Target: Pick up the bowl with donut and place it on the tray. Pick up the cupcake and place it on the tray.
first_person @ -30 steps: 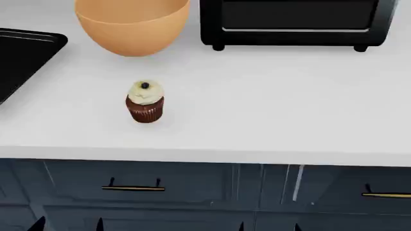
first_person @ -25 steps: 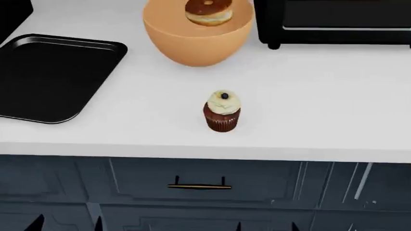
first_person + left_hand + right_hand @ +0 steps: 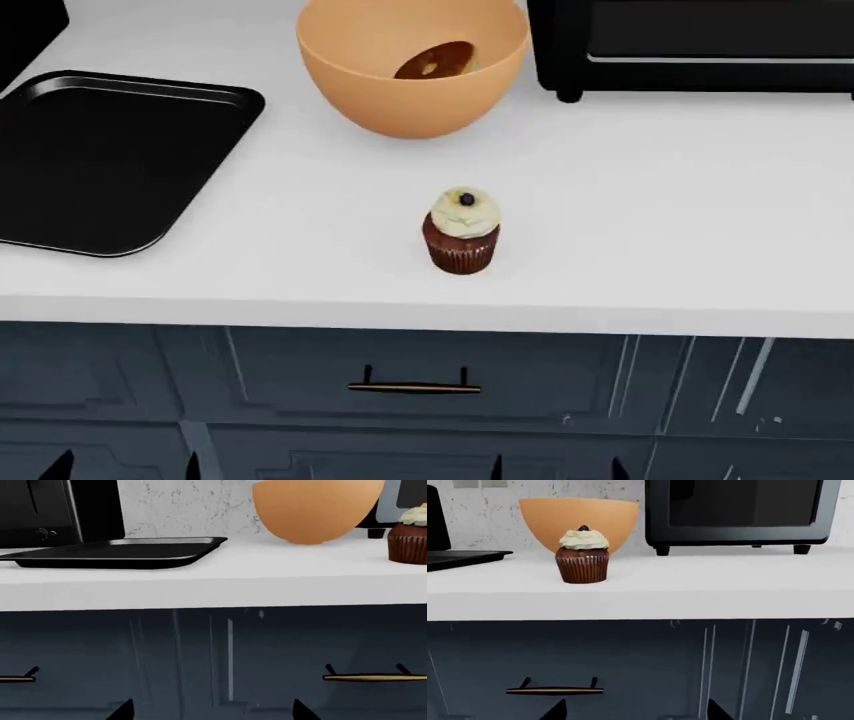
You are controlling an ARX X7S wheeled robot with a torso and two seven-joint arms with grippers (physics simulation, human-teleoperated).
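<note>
Donut [image 3: 434, 60] has dropped from above the rim into the bowl [image 3: 411, 98]; cupcake [image 3: 462, 231] stands in front, tray [image 3: 94, 160] left. Your grippers, low by the cabinets, show only tips: grip unreadable. Nothing lifted yet.

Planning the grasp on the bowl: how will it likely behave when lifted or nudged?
The bowl stands on a narrow rounded base, so a sideways push may rock or tip it. Its smooth wall looks slippery for a claw. The donut leans loose against the inside wall and would probably slide if the bowl tilts.
</note>
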